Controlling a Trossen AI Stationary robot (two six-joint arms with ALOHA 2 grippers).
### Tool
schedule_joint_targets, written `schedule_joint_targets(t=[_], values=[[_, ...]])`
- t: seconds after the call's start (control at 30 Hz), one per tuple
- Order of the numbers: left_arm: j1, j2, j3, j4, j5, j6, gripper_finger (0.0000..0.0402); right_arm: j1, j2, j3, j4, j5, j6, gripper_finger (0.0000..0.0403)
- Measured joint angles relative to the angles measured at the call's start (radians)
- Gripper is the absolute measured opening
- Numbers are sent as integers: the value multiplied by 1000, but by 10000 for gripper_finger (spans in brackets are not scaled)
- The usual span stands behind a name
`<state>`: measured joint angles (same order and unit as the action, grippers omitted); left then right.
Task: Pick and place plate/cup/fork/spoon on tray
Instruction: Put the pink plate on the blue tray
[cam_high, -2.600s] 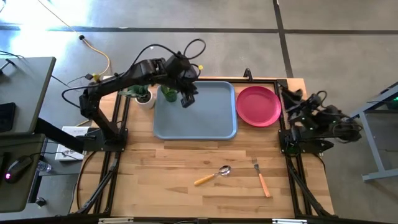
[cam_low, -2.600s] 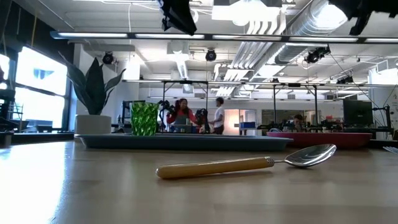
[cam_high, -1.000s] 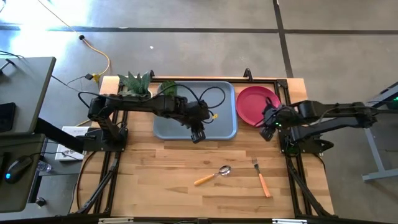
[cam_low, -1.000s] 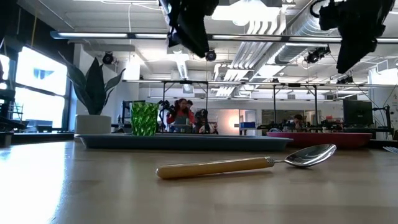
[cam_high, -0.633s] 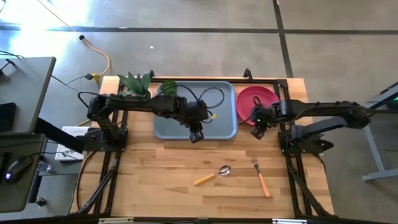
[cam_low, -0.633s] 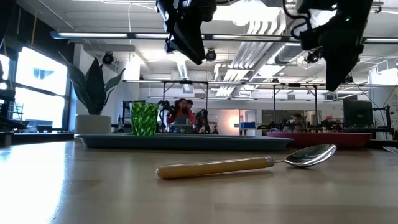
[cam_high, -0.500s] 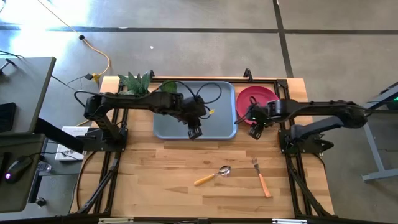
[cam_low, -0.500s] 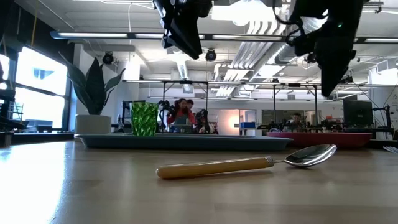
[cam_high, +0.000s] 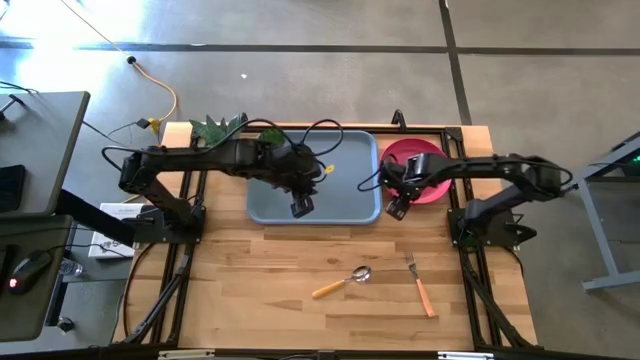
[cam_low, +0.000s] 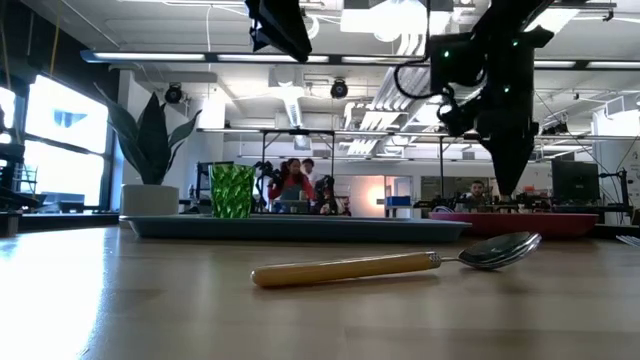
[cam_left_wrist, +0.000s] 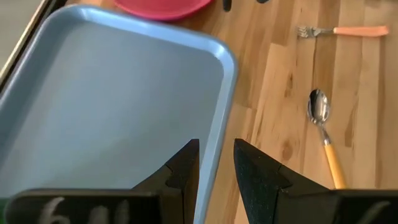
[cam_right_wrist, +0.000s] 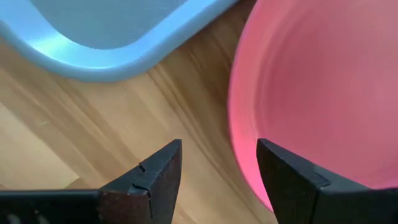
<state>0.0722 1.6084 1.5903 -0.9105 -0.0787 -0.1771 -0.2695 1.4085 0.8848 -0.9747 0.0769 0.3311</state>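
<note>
Nearest the table's front edge, the spoon (cam_high: 342, 283) and the fork (cam_high: 420, 284) lie flat on the bare wood, apart from each other, the spoon to the left with its bowl toward the tray, the fork to the right with its tines pointing away from the front. Farther back, the right gripper (cam_high: 396, 209) hangs low over the wood by the near-left rim of the pink-red plate (cam_high: 432, 160), its fingers (cam_right_wrist: 148, 180) spread and holding nothing, between the plate and the tray's near right corner. The left gripper (cam_high: 299, 207) hovers over the near part of the blue-grey tray (cam_high: 350, 160), its fingers (cam_left_wrist: 185, 171) parted by a narrow gap, empty. At the tray's far left corner stands the green cup (cam_low: 232, 191). Beyond it, a potted plant (cam_low: 149, 163) sits off the tray at the table's far left.
</note>
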Motion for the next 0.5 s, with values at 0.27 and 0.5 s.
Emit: schedule_joint_targets(t=[0.27, 0.5], values=[[0, -13, 1, -21, -23, 6, 90, -15, 117, 0, 41, -3, -27, 199], [0, -13, 1, -23, -23, 6, 90, -21, 189, 0, 68, 18, -27, 198]])
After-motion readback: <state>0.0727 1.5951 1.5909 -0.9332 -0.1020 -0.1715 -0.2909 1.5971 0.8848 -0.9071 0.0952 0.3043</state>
